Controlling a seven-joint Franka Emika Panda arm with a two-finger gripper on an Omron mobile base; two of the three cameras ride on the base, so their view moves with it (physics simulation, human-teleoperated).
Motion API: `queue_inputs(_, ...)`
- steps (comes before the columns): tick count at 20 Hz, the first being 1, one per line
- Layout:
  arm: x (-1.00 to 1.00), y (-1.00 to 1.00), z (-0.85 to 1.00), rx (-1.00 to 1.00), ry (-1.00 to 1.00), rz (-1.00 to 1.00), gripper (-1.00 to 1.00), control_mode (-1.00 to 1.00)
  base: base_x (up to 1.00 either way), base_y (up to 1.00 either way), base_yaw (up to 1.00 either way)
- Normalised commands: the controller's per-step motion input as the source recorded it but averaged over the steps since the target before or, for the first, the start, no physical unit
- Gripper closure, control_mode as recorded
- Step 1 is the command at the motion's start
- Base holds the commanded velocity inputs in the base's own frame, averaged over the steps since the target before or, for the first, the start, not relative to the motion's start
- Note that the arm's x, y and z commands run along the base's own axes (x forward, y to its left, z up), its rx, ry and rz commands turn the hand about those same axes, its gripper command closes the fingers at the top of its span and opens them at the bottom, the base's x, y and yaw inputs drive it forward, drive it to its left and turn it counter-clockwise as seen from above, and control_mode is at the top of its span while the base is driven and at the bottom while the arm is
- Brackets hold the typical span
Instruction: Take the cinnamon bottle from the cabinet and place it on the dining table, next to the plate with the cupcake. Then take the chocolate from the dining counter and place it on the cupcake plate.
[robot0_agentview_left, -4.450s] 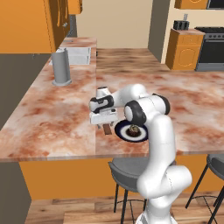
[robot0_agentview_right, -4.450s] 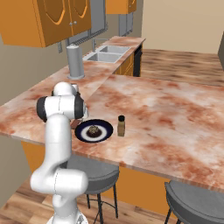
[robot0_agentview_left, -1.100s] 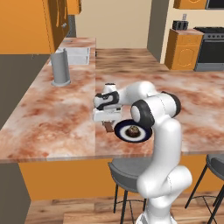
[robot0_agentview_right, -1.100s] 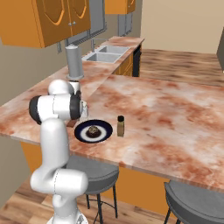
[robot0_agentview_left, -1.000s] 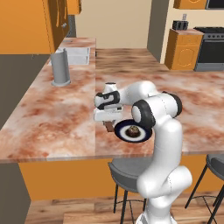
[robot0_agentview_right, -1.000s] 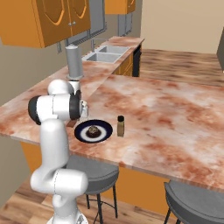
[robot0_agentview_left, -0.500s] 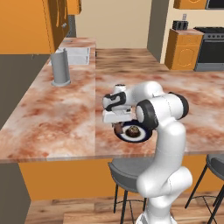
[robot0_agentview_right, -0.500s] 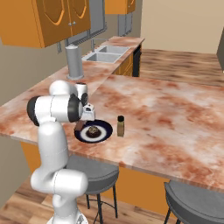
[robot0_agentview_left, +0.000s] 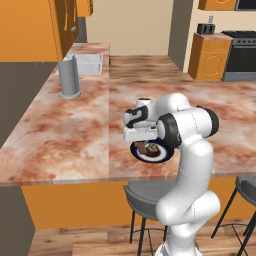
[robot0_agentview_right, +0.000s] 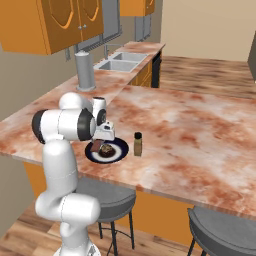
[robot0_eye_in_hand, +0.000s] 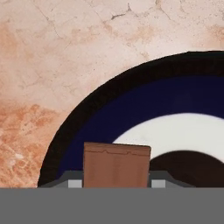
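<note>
My gripper (robot0_agentview_left: 142, 144) hangs low over the left edge of the dark blue plate (robot0_agentview_left: 161, 156) on the dining table (robot0_agentview_left: 65, 135), shut on the chocolate (robot0_agentview_left: 142, 148). In the hand view the brown chocolate bar (robot0_eye_in_hand: 116, 164) stands between my fingertips (robot0_eye_in_hand: 71, 180) just above the plate's (robot0_eye_in_hand: 109, 113) rim. The dark cupcake (robot0_eye_in_hand: 190, 168) lies a little beyond it, to the right. From the right base view, the chocolate (robot0_agentview_right: 96, 145) tilts over the plate (robot0_agentview_right: 114, 156) beside the cupcake (robot0_agentview_right: 106, 149). The cinnamon bottle (robot0_agentview_right: 137, 144) stands upright just right of the plate.
A tall grey cylinder (robot0_agentview_left: 68, 77) stands at the table's far left, near a sink (robot0_agentview_right: 117, 64). Orange wall cabinets (robot0_agentview_right: 55, 20) hang above. Grey stools (robot0_agentview_left: 145, 192) sit under the near edge. The marbled top (robot0_agentview_right: 200, 130) stretches wide to the right.
The arm has carried the chocolate to the right, from beside the plate's left side to over the plate's edge, and lowered it. The bottle and plate have stayed put.
</note>
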Motion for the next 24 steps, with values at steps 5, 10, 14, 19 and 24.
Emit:
queue_inputs(5, 0.04, 0.00, 0.00, 0.00, 0.00, 0.00, -1.00, -1.00, 0.00, 0.00, 0.00)
queue_inputs(10, 0.00, 0.00, 0.07, 0.00, 0.00, 0.00, -1.00, -1.00, 0.00, 0.00, 0.00)
queue_inputs(14, -0.07, -0.04, 0.10, 0.00, 0.00, 0.00, -1.00, -1.00, 0.00, 0.00, 0.00)
queue_inputs(19, -0.19, -0.08, 0.40, 0.03, 0.00, 0.01, -1.00, -1.00, 0.00, 0.00, 0.00)
queue_inputs(24, -0.66, -0.11, 0.48, 0.03, -0.09, 0.01, -1.00, -1.00, 0.00, 0.00, 0.00)
